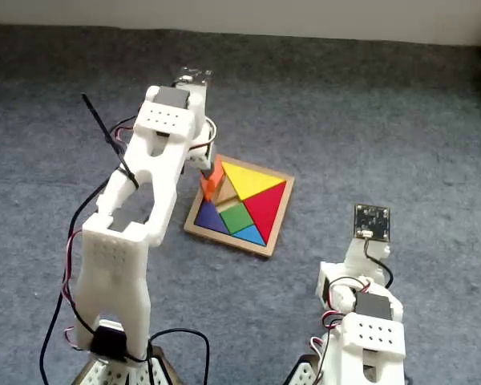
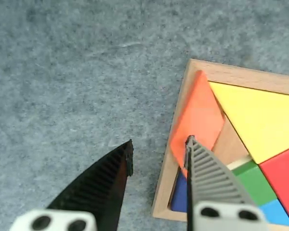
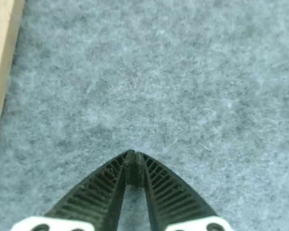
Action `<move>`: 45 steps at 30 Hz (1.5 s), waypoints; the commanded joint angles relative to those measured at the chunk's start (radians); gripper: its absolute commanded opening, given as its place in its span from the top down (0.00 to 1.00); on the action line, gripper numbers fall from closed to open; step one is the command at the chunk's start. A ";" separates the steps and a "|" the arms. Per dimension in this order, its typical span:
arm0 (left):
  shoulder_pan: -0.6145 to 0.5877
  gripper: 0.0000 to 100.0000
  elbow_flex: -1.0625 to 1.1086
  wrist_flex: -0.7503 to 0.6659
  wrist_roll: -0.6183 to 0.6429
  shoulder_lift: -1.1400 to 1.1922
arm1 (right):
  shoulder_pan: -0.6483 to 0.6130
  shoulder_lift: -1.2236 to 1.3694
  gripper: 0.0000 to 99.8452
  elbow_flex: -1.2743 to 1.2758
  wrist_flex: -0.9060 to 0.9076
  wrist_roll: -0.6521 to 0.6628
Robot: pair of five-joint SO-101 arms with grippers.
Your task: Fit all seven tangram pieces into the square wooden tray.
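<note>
The step in hand looks like seating the orange piece [image 2: 197, 115]. It lies tilted at one corner of the tray [image 2: 241, 74], with one edge riding up on the wooden rim instead of lying flat beside the yellow triangle [image 2: 260, 115]. The left arm's jaws stand partly open and hold nothing. One tip sits at the orange piece's edge, seemingly touching it, and the other hangs over the grey surface [image 2: 62, 72] outside the tray. The red piece [image 2: 284, 178], green piece [image 2: 253, 183] and two blue pieces [image 2: 179, 195] lie flat inside, and a strip of bare wood [image 2: 231, 144] shows next to the orange one. The next move probably calls for a gentle push inward and down, so the piece slides off the rim into that gap without jolting its neighbours. The right arm's jaws are closed on nothing, over the surface near the tray's edge.
</note>
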 commanded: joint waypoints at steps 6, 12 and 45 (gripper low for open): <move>0.001 0.81 -0.041 0.008 0.006 -0.035 | 0.010 -0.016 1.00 -0.008 0.001 0.011; 0.024 0.81 -0.027 0.005 0.006 -0.021 | 0.010 -0.016 1.00 -0.008 0.001 0.011; 0.102 0.82 -0.288 0.184 0.006 0.073 | 0.010 -0.016 1.00 -0.008 0.001 0.011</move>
